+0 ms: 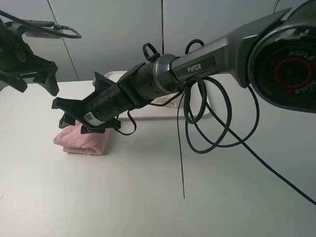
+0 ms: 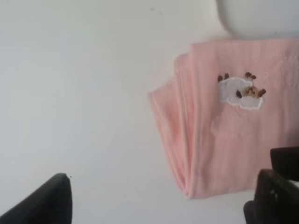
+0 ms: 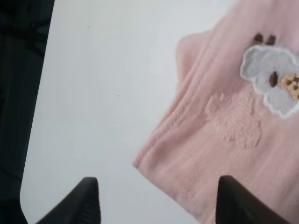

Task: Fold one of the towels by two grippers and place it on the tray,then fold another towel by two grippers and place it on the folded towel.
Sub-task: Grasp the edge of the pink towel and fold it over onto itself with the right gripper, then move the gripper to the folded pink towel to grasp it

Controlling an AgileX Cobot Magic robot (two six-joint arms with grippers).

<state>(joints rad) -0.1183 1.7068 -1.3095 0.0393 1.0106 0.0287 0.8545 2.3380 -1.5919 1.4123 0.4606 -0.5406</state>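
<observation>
The right end effector [image 1: 74, 116], a black arm end with pointed black fingers, reaches across the middle and hangs just above the folded pale pink terry towel [image 1: 84, 140]. Its fingers [image 3: 88, 198] stand spread, one over bare white worktop [image 1: 158, 197] and one over the cloth, pinching nothing; whether a tip brushes the towel is hard to tell. The left end effector [image 1: 37, 79] hangs higher, at the far left, its fingers wide apart and empty.

The towel lies on the worktop near the white plastic tray [image 1: 116, 76], apart from it. It is folded into a thick oblong whose long axis runs roughly left to right in the high view, embroidered white animal patch [image 2: 240, 91] facing up.
</observation>
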